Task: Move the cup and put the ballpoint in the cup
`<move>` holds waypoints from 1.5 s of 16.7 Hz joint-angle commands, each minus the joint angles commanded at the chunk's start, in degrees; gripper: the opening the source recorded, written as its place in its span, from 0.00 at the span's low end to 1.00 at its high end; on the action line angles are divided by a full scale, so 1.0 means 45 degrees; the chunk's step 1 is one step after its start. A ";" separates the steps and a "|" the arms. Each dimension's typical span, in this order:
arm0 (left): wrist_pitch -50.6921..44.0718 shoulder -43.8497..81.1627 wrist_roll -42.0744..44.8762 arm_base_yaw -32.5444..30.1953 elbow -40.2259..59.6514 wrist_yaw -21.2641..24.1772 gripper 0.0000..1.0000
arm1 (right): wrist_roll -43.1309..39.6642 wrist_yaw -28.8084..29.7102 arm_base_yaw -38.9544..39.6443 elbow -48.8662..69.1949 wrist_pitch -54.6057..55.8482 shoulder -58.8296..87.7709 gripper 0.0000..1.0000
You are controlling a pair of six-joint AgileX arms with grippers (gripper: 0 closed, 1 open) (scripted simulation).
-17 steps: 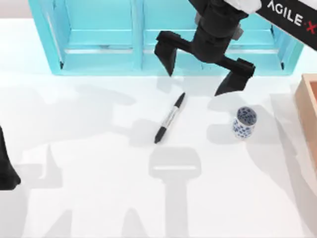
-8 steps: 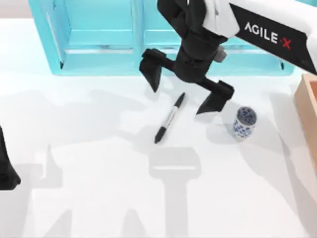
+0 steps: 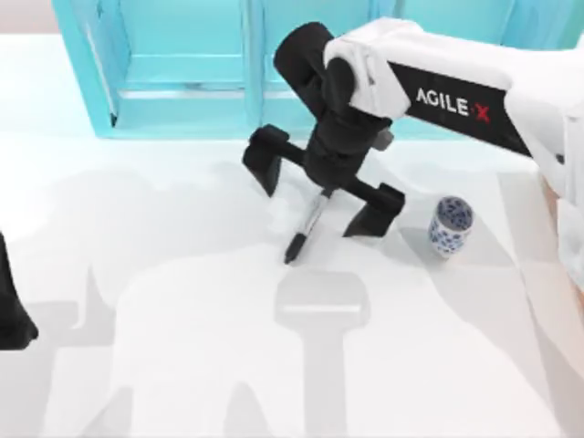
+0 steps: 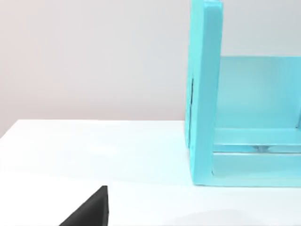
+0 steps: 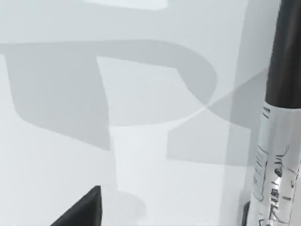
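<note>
White tabletop (image 3: 182,365), shadows of both my arms across it. Ballpoint (image 3: 305,231) lies flat near the middle, long axis on a diagonal: one black end toward the turquoise shelf unit (image 3: 182,82) at the back and slightly to the table's right, the other black end toward the front and slightly left. Whitish printed barrel between the two dark ends.

My right gripper (image 3: 321,194) is over the ballpoint's back half, fingers spread wide. One finger (image 3: 265,160) sits on the left side of the pen, the other (image 3: 374,210) on the right, neither touching it. Pen runs between them; gripper is released, holding nothing. Right wrist view: barrel with small print (image 5: 275,174) and a black section above it, close up, with one dark fingertip (image 5: 82,209) well apart from it.

Cup (image 3: 450,225), white with blue pattern, stands upright to the right of the ballpoint, just beyond my right finger, mouth up.

My left gripper (image 3: 11,315) is parked at the table's left edge; I cannot tell its fingers' state. Left wrist view looks at the shelf unit's end wall (image 4: 204,94).
</note>
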 joint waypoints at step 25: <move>0.0000 0.0000 0.0000 0.0000 0.0000 0.0000 1.00 | 0.0029 0.0006 0.0027 -0.0083 0.0195 0.0159 0.00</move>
